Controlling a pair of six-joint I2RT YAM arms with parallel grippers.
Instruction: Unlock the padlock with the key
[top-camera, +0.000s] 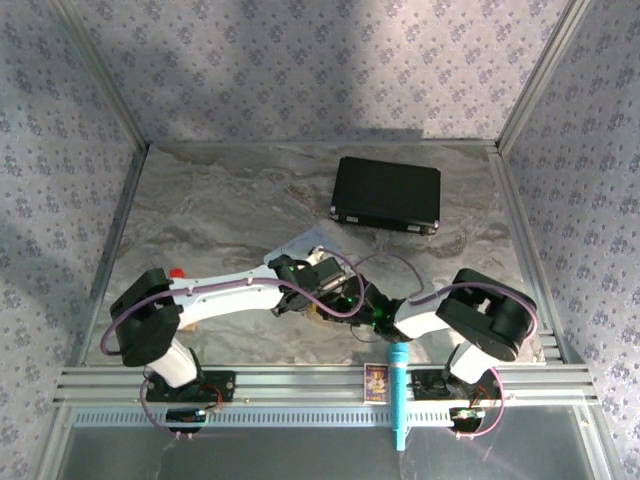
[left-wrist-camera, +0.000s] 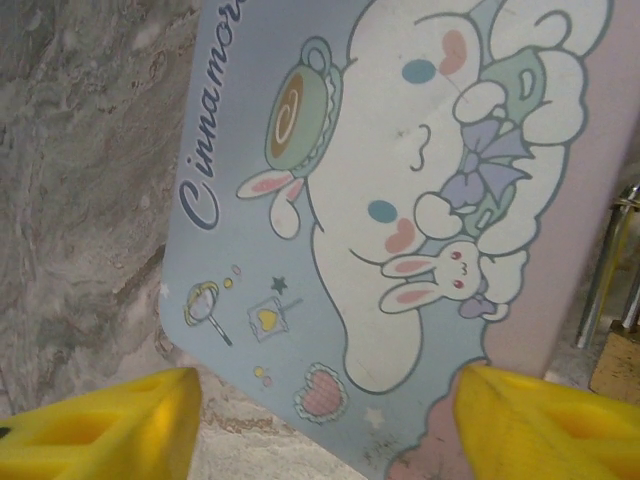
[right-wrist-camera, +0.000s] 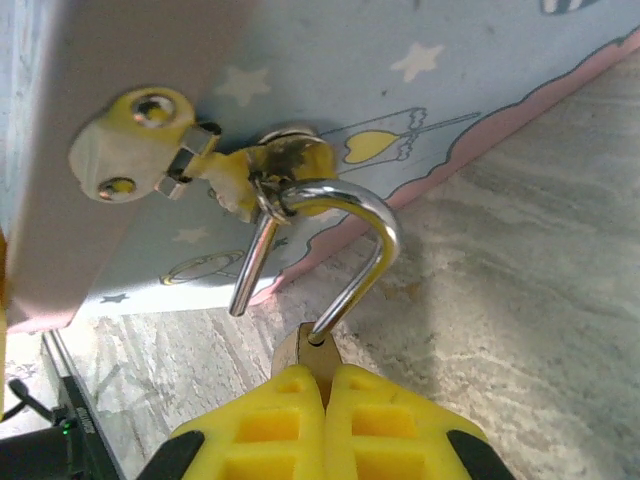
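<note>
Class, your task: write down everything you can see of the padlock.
The padlock is tiny, with a brass-coloured body and a thin, silvery, U-shaped shackle. The shackle hooks through the yellowish hasp loop on the pastel tin. One leg enters the body; the other hangs free, so it looks unlocked. The right claw is shut on the key in the body.

Grey-veined, marble-look bench (top-camera: 220, 215) stands boxed in by walls (top-camera: 300, 60) papered pale lilac with small floral sprigs. Aluminium posts (top-camera: 100, 75) rise from the far corners at 10 and 2 o'clock. A ribbed aluminium rail (top-camera: 300, 385) spans the 6 o'clock edge. A soft shadow bands the back wall at 12 o'clock.
</note>
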